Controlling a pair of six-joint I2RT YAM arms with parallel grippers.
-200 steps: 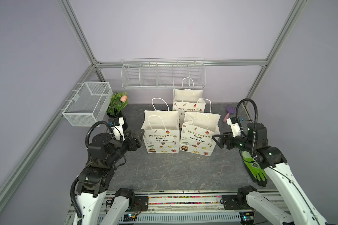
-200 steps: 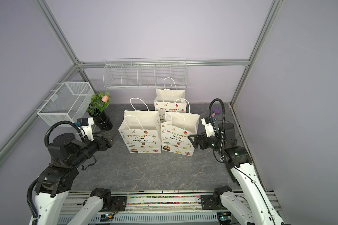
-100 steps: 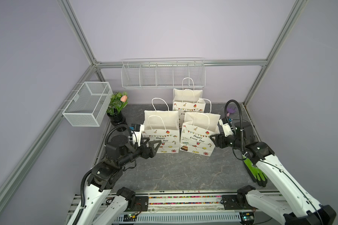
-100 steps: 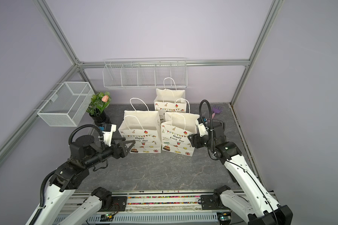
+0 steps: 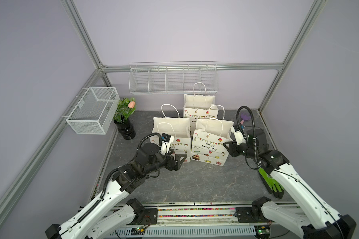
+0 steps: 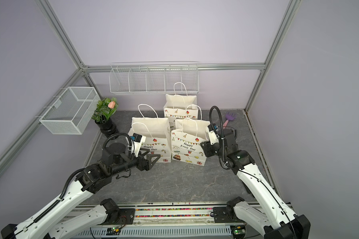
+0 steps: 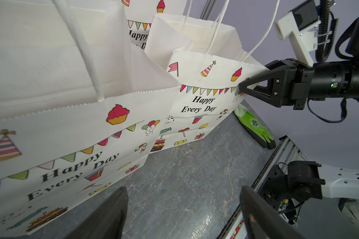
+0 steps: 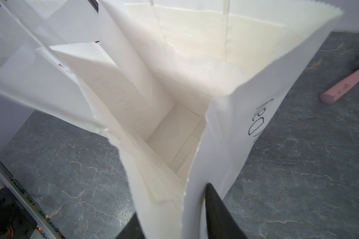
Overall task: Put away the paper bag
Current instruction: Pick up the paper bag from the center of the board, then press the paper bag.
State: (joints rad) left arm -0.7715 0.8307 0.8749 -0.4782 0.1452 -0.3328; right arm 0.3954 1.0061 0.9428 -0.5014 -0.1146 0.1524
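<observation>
Three white "Happy Every Day" paper bags stand open on the grey floor. My right gripper (image 5: pixel 226 144) (image 6: pixel 203 144) is at the top right side edge of the front right paper bag (image 5: pixel 208 144) (image 6: pixel 188 144) (image 7: pixel 205 99). In the right wrist view the right gripper (image 8: pixel 172 200) is closing on that bag's folded side wall (image 8: pixel 226 134), with one finger on each face. My left gripper (image 5: pixel 182 158) (image 6: pixel 155 158) (image 7: pixel 182 192) is open and empty. It hangs over the floor in front of the front left bag (image 5: pixel 174 132) (image 7: pixel 60 144). The third bag (image 5: pixel 199 105) stands behind.
A wire mesh basket (image 5: pixel 91 111) hangs on the left wall. A wire rack (image 5: pixel 172 80) hangs on the back wall. A black vase with a plant (image 5: pixel 125 124) stands at the back left. A green glove (image 5: pixel 272 184) lies under the right arm, and a purple toy rake (image 5: pixel 245 120) lies behind it.
The left arm swung forward and right to the front of the left bag, jaws a little wider. The right gripper advanced onto the right bag's side edge and began closing on it.
</observation>
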